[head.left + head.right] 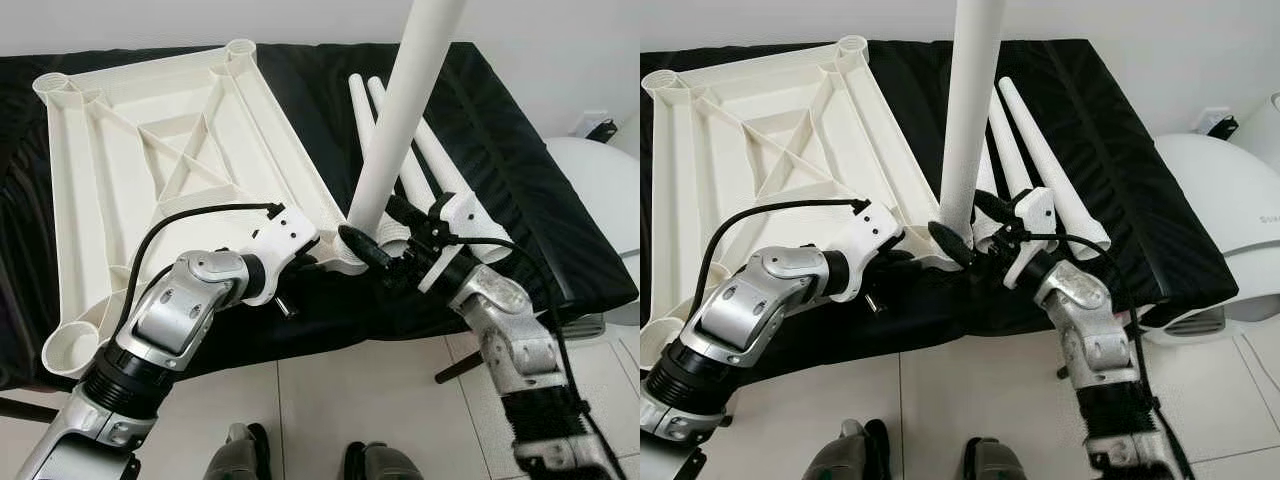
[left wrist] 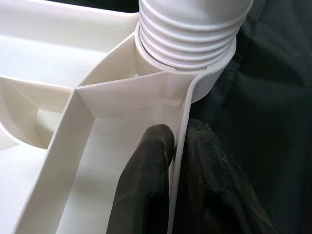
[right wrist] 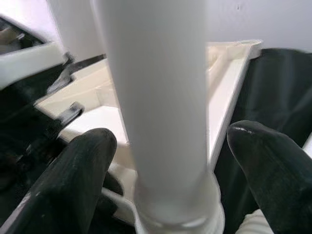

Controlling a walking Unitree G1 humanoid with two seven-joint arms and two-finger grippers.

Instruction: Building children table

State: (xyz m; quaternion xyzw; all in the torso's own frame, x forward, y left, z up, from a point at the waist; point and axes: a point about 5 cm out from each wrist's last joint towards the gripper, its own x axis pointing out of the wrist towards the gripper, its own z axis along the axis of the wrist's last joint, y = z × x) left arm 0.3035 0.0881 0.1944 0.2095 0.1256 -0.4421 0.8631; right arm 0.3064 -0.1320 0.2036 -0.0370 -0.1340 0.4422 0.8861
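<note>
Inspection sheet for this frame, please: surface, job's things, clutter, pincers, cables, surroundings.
Surface: black padded bed.
Job's things: white tabletop lies underside up; one table leg stands upright in its near corner socket, thread partly showing; spare legs lie beside it on the bed.
Clutter: nothing seen.
Pincers: left pincer clamps the tabletop's rim by the socket; right pincer straddles the upright leg, fingers apart.
Cables: black cable loops over the left wrist; another runs along the right arm.
Surroundings: tiled floor, white appliance, white wall.
</note>
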